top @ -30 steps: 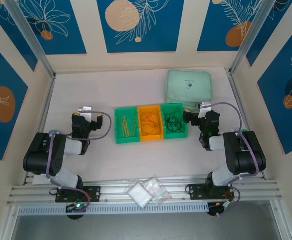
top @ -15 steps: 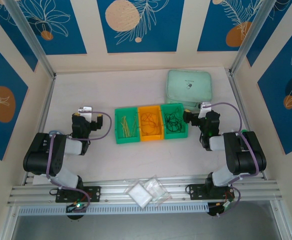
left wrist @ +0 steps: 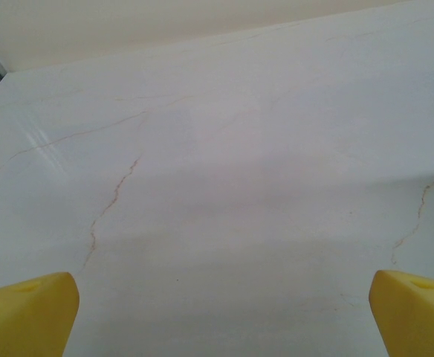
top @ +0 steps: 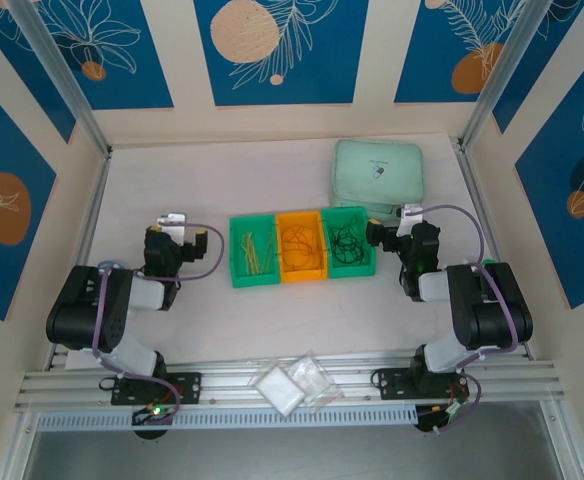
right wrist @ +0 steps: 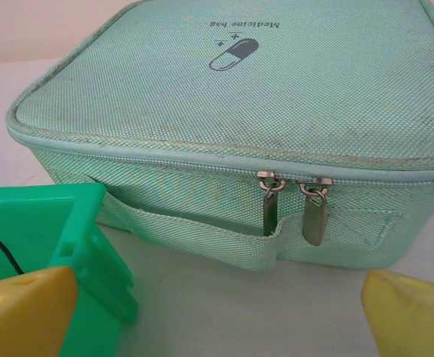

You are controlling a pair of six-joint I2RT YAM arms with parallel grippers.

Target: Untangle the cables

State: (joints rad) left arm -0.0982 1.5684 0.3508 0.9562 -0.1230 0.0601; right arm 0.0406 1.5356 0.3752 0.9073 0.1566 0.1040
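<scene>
Well, both pairs of yellow fingers stand spread wide with nothing between them: the left gripper (left wrist: 217, 320) over bare table (left wrist: 224, 186), the right gripper (right wrist: 217, 316) facing the mint medicine bag (right wrist: 261, 104). Between the arms, the cables (top: 300, 243) lie in a row of bins (top: 302, 277), with pale yellow, orange and black each in its own bin. Sorting looks finished; whether any loops are knotted I cannot tell.

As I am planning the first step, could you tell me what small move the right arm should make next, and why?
Probably swing the right end effector left, over the right-hand green bin and above the black cables. Its jaws stand open and empty, it sits beside that bin, and its camera faces the medicine bag instead.
</scene>
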